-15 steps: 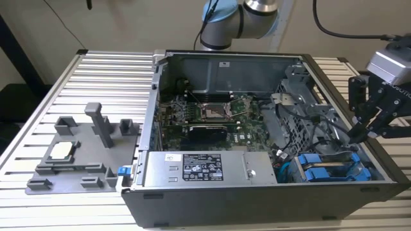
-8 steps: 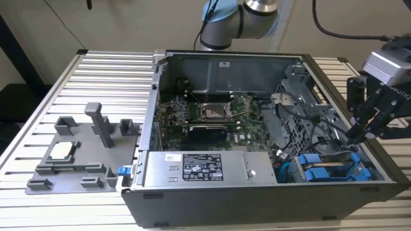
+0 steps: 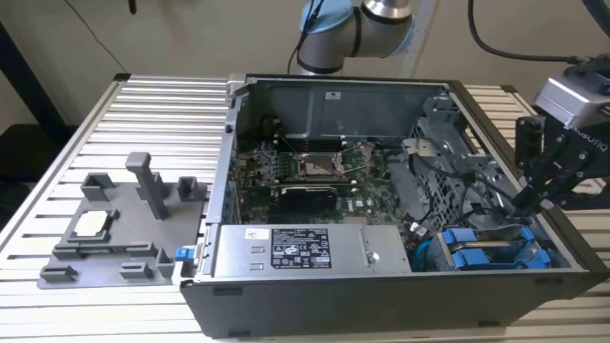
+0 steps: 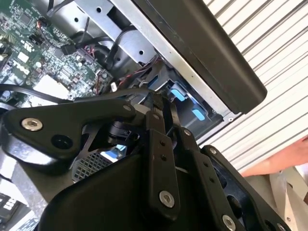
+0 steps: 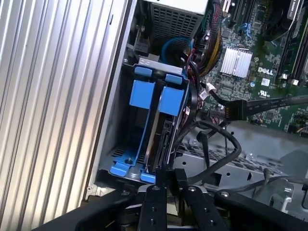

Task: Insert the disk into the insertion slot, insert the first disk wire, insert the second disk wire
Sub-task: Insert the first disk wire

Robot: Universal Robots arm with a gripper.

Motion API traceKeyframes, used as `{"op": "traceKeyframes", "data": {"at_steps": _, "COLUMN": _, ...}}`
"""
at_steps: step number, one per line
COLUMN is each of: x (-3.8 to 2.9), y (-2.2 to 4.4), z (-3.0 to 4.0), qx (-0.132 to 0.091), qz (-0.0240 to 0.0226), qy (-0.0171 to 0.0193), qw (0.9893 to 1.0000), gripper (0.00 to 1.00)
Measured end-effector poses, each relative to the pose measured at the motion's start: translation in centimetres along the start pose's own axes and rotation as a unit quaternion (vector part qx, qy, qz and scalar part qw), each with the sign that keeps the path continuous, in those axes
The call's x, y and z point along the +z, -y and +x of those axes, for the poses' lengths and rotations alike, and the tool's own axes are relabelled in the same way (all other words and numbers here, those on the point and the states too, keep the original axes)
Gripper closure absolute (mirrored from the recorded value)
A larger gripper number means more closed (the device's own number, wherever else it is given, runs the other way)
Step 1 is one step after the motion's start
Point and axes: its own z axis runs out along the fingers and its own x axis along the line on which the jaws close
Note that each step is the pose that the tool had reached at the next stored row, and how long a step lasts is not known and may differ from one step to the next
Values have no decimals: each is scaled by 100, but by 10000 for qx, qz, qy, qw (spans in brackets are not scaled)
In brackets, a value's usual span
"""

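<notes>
An open black tower computer case (image 3: 381,307) lies on its side on the ribbed aluminium bench (image 3: 162,114), in the middle of the exterior view. The black two-fingered pincer (image 3: 531,206) reaches down into the case at about four o'clock in that view, its tip among black cables just above the metal drive cage (image 3: 496,266).

In the first wrist view two bright blue carriers stand side by side in that cage. The flat silver-grey disk in its blue plastic carrier frame (image 5: 168,108) is seated in its slot, touching the other blue-ended carrier (image 5: 142,96). The pincer (image 5: 171,172) sits at the disk's rear end, very close to it. Whether they touch I cannot tell.

The pincer's fingers are drawn together in both wrist views, tips almost meeting (image 4: 161,98). Whether anything is pinched between them I cannot tell. Loose black cables (image 5: 219,144) loop just beside the disk.

In the exterior view, the green motherboard (image 3: 315,171) fills the case centre, and the silver power supply box (image 3: 296,250) lies at six o'clock, beside the cage. A grey plastic fixture tray (image 3: 114,236) rests on the bench at eight o'clock, well apart from the pincer.
</notes>
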Motion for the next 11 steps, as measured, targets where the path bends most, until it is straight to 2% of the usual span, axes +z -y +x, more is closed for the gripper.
{"op": "traceKeyframes", "data": {"at_steps": 5, "x": 10, "y": -23, "z": 47, "qx": 72, "qz": -18, "qy": 38, "qw": 10000, "gripper": 81}}
{"op": "traceKeyframes", "data": {"at_steps": 11, "x": 25, "y": -58, "z": 93, "qx": 145, "qz": -31, "qy": 57, "qw": 9999, "gripper": 81}}
